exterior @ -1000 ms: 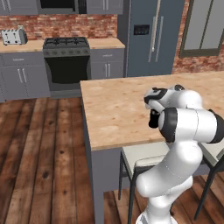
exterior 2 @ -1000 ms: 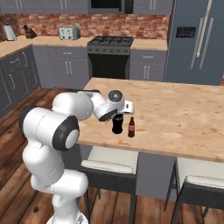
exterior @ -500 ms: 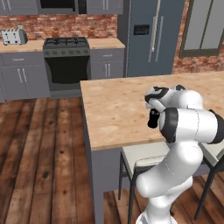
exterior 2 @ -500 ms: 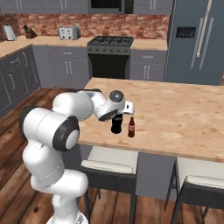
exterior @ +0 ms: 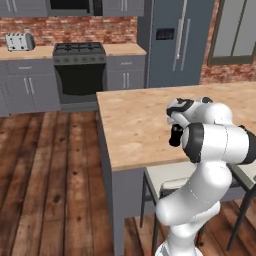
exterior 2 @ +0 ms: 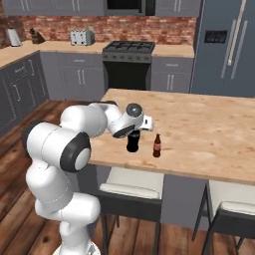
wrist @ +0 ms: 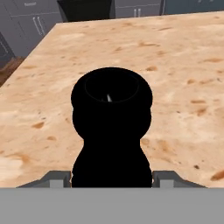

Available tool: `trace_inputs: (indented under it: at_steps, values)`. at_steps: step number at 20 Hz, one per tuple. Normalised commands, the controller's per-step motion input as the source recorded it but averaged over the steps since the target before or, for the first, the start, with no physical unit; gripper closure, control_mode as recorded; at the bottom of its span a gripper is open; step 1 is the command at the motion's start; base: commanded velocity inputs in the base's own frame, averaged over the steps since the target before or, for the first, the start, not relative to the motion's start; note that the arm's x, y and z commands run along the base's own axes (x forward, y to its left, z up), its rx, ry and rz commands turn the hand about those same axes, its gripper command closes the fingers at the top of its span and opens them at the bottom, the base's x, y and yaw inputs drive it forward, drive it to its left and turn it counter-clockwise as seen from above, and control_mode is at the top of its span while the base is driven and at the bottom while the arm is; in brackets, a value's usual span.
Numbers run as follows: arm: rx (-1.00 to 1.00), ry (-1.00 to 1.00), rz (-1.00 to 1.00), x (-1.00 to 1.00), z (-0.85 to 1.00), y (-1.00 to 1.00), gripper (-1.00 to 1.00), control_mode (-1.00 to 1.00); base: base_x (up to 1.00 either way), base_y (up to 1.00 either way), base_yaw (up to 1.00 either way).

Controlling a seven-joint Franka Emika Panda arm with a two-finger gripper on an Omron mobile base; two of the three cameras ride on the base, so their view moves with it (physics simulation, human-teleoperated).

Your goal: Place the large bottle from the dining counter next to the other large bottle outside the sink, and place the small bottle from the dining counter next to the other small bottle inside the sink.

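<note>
The large bottle, black and squat, stands upright on the counter near its front edge, and the gripper is right down over its top. From the hand view the bottle sits dead centre with a grey finger just outside each flank, so the fingers bracket it, and they have it gripped. Just beside it, apart from it, the small bottle stands brown and slim. The step in hand looks like carrying the large one, already gripped, to the sink. Doing that well likely means holding squarely to the body, below the shoulder, then lifting straight up before any swing. A sideways pull could clip the small neighbour. In the left base view the gripper hangs close in front of the arm's own elbow, so a slow, vertical exit seems wisest.
</note>
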Motion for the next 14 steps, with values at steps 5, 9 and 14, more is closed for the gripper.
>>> trace_inputs:
  at_steps: [5,9,14]
  values:
    - [0.00,0.00,0.00,0.00,0.00,0.00,1.00,1.00,-0.11,0.56,0.01]
    - [0.00,0.00,0.00,0.00,0.00,0.00,1.00,1.00,-0.07,0.62,0.01]
    - [0.00,0.00,0.00,0.00,0.00,0.00,1.00,1.00,-0.01,0.70,0.02]
